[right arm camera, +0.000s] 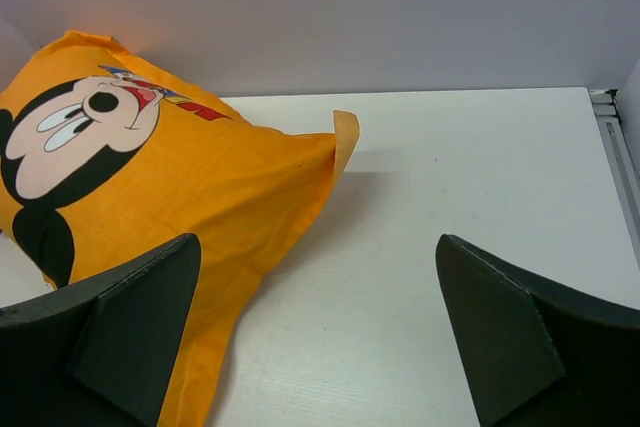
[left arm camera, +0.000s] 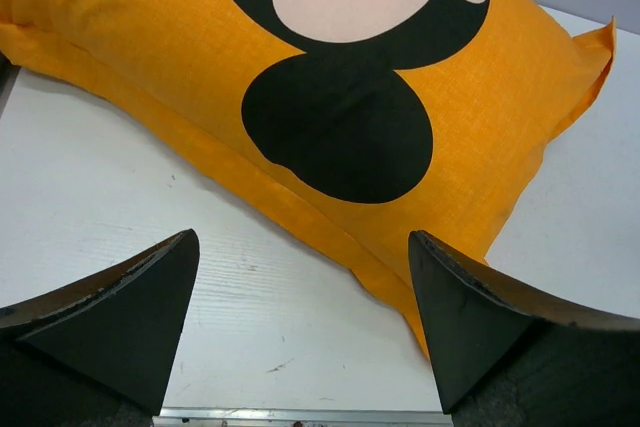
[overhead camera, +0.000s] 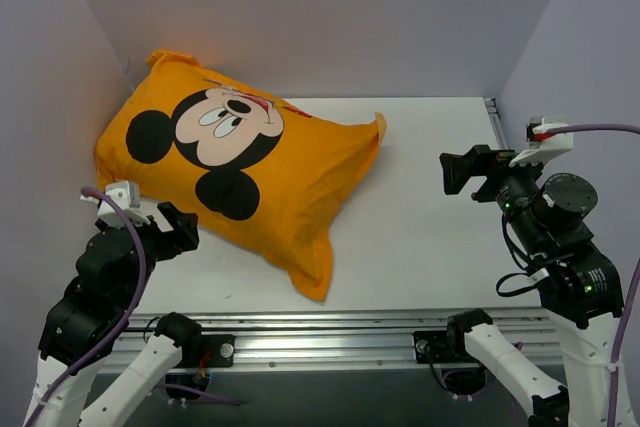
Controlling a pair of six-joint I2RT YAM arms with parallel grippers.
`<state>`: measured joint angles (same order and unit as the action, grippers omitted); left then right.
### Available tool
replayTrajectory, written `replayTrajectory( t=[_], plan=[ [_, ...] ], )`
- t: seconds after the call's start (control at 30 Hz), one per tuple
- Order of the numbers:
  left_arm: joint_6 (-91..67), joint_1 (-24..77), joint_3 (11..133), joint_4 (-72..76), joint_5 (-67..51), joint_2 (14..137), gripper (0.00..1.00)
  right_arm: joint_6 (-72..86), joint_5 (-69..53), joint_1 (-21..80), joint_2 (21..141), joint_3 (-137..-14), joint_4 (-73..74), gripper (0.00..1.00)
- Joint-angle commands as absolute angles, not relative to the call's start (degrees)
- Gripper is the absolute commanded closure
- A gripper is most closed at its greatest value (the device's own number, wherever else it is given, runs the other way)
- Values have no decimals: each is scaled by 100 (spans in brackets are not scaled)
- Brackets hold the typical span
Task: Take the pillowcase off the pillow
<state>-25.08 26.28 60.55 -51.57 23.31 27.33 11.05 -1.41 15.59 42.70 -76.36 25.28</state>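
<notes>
Top external shows pillowcase [overhead camera: 262,179] lying diagonal, far-left to near-centre, just beside spread left gripper [overhead camera: 187,230]; right gripper [overhead camera: 450,172], also spread, well apart

Just ahead of the black left tool [left arm camera: 302,247], the pillowcase [overhead camera: 310,177] is orange-yellow, printed with a black, peach and white mouse face; the desk [overhead camera: 430,237] is white.

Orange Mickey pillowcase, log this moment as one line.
orange-yellow Mickey Mouse fabric pillowcase plump, untouched | left end effector open beside it | right end effector open, apart
</notes>
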Motion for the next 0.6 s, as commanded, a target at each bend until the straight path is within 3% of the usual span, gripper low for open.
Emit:
replayTrajectory(
  t=[0.0,0.23,0.5,0.57],
  plan=[
    [-2575,2663,5942,-4852,2171,2742,6,976,-325,1591,4333,-7559,2355,0],
    [-2768,2663,6108,-5220,2118,3040,6,1265,-579,1600,4754,-7199,2198,0],
    [-3304,2663,5933,-5344,2303,3418,6,1977,-2474,1678,6167,-6083,617,0],
    [-3418,2663,6029,-5300,2364,3551,6,2048,-2339,2046,6547,-5783,167,0]
  ],
)
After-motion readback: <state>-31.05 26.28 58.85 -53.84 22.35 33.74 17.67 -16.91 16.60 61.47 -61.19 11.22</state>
